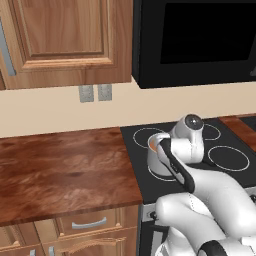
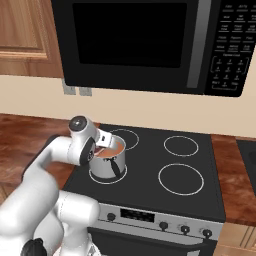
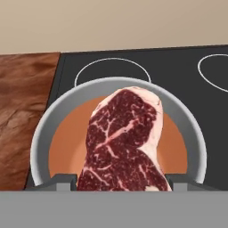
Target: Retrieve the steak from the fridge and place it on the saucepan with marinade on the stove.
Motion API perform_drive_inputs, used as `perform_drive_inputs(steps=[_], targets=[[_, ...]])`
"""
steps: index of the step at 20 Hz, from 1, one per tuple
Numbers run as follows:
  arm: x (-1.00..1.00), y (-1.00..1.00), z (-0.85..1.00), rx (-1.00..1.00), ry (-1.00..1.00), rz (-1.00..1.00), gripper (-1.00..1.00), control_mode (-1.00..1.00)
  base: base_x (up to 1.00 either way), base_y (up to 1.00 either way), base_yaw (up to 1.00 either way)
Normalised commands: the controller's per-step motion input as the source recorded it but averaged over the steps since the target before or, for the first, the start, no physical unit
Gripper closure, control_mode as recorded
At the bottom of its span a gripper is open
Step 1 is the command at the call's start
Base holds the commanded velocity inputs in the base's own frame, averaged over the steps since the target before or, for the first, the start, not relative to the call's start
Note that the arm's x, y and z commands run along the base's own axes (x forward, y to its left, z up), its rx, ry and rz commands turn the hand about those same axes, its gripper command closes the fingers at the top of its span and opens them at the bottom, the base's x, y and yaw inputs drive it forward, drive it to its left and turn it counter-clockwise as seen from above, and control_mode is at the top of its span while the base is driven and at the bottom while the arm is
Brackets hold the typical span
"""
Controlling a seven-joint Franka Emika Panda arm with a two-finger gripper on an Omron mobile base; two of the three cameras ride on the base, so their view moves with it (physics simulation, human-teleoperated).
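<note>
One flat raw red steak with pale marbling (image 3: pixel 125 142) sits between my two dark finger tips, so my gripper (image 3: pixel 121 181) is closed on the meat at a middling width, holding it by its lower end at the bottom centre of the hand view. The slab hangs directly above the small shiny steel saucepan (image 3: pixel 196 133), whose round rim fills the middle of that view, and over the smooth orange-brown marinade (image 3: pixel 67 142) inside it. I cannot tell whether the steak already touches the liquid or is just above it.

By my judgement the task is nearly finished: the meat is out of the fridge and has been brought to the black glass stove (image 2: pixel 200 150), right over the pot. What is left is to let go so the steak rests on the saucepan, then draw my hand clear.

In the right base view my hand is at centre left, just over the saucepan (image 2: pixel 107 167), which stands on the near left burner ring. In the left base view the pot (image 1: pixel 155 157) is partly hidden behind my arm at centre right.

Counting: one steak, one saucepan with one pool of marinade, one stove with four white burner rings (image 2: pixel 181 179), one black microwave (image 2: pixel 150 45) in the upper part of the frame, one brown wooden countertop (image 1: pixel 60 170) at the left, and two grey wall outlets (image 1: pixel 95 93) in the upper left.
</note>
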Motion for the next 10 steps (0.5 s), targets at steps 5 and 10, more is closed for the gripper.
perform_drive_inputs(steps=[5,10], targets=[[0.11,-0.07,-0.02,0.00,0.00,0.00,1.00,-1.00,0.00,0.00,0.00],[0.09,-0.02,-0.12,0.00,0.00,0.00,1.00,-1.00,0.00,0.00,0.00]])
